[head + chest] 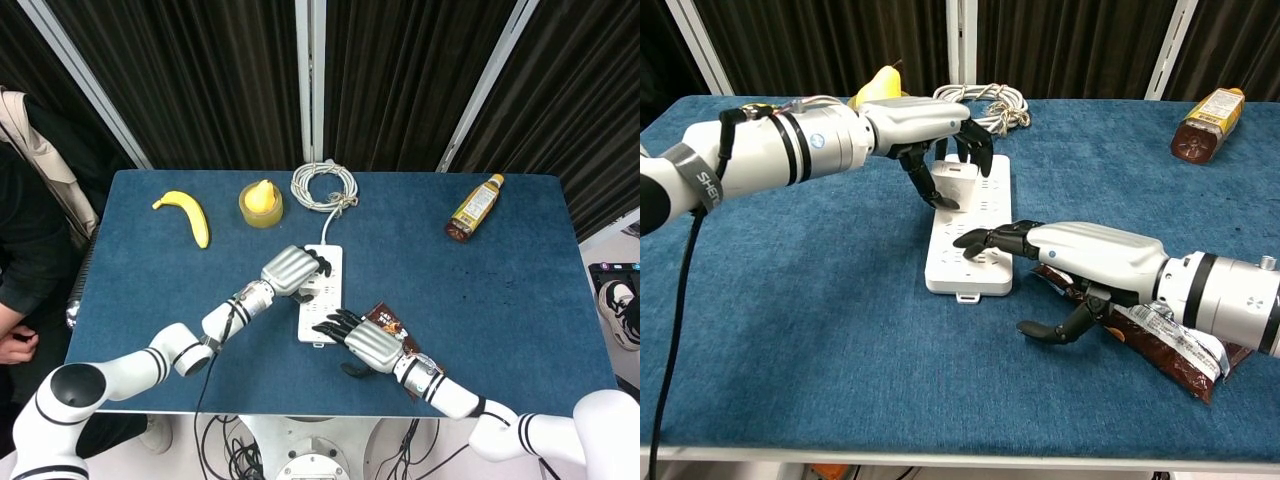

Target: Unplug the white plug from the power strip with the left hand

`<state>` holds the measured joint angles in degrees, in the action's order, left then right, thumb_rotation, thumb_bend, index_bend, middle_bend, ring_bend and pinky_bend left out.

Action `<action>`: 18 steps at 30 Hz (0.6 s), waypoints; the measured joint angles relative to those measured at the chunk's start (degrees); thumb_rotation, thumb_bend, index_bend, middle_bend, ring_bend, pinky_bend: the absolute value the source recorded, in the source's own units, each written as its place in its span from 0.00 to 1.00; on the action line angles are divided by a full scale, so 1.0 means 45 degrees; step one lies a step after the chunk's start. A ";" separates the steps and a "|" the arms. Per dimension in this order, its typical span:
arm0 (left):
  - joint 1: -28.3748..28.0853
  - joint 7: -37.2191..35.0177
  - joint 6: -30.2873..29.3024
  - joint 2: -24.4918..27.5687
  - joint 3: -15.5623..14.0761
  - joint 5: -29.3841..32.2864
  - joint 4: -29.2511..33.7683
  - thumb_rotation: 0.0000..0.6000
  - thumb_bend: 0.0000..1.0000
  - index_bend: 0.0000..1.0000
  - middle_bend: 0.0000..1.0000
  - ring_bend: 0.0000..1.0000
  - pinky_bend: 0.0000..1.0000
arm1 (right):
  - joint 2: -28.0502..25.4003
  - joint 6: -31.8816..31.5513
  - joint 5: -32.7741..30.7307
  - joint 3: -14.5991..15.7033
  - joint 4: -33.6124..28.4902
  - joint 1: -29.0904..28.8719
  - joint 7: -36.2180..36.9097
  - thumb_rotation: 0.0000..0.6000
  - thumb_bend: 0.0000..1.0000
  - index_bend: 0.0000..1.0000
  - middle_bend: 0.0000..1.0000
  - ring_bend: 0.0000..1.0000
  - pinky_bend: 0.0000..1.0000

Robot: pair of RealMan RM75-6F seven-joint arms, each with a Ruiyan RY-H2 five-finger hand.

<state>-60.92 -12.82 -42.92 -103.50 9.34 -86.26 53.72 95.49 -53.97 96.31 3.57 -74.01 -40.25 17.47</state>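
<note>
White plug (952, 182) in left robot hand's (930, 125) grasp; right robot hand (1080, 250) empty, spread on power strip (970, 262).

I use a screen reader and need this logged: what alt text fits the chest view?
The robot's left hand curls its fingers around the white plug on the white power strip, while the right hand rests its fingertips on the strip's near end. Both sit on a blue table, beside a brown snack packet.

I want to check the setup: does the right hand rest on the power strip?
Yes, the right hand lays its fingertips on the near end of the power strip.
</note>
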 measured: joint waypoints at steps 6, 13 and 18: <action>-0.0070 -0.0430 -0.0321 -0.0273 -0.0283 -0.0224 -0.0711 1.00 0.32 0.58 0.61 0.52 0.61 | 0.0040 0.0049 -0.0090 0.0056 0.0034 -0.0078 0.0091 1.00 0.33 0.04 0.13 0.00 0.00; 0.0034 -0.2010 -0.0822 -0.0344 -0.0402 -0.0317 -0.0995 1.00 0.35 0.64 0.66 0.55 0.62 | 0.0074 0.0178 -0.0241 0.0104 0.0039 -0.0151 0.0117 1.00 0.33 0.04 0.13 0.00 0.00; 0.0128 -0.3417 -0.1111 -0.0355 -0.0437 -0.0318 -0.1197 1.00 0.35 0.64 0.67 0.55 0.62 | 0.0090 0.0177 -0.0319 0.0116 -0.0028 -0.0165 0.0122 1.00 0.33 0.04 0.13 0.00 0.00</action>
<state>-60.35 -28.20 -47.93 -105.09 7.38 -87.70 48.33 95.90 -53.18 94.88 4.10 -74.13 -41.00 18.02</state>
